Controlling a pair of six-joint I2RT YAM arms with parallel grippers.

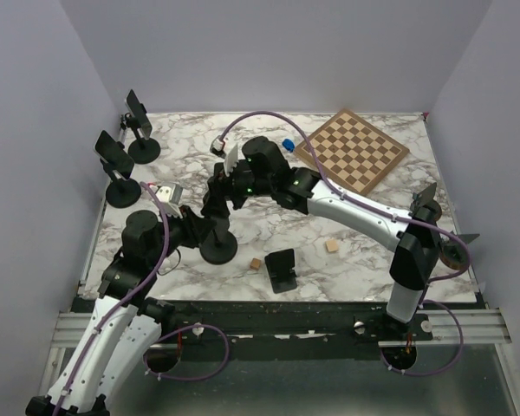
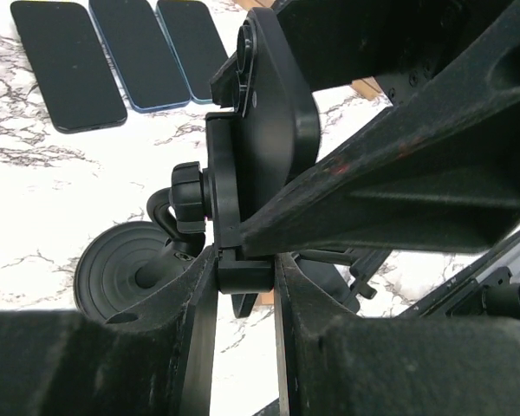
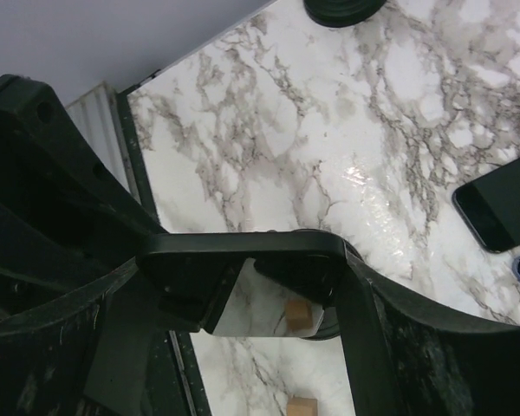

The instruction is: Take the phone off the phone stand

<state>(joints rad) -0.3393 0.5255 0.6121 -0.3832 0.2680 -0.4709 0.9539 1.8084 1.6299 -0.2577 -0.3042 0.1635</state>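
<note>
The black phone (image 3: pixel 243 256) sits upright in the clamp of a black phone stand (image 2: pixel 221 186) with a round base (image 1: pixel 218 250) in the middle of the marble table. My right gripper (image 3: pixel 243 282) is shut on the phone's two side edges from above; in the top view (image 1: pixel 222 185) it reaches in from the right. My left gripper (image 2: pixel 243 290) is shut on the stand's lower clamp foot, seen in the top view (image 1: pixel 208 224) just left of the stand. The phone's edge (image 2: pixel 273 113) shows in the left wrist view.
Two more stands holding phones (image 1: pixel 115 154) (image 1: pixel 138 111) stand at the far left. Three phones (image 2: pixel 139 52) lie flat on the table. A chessboard (image 1: pixel 351 149) lies back right. A black holder (image 1: pixel 282 269) and two wooden cubes (image 1: pixel 332 246) (image 1: pixel 255 263) sit near the front.
</note>
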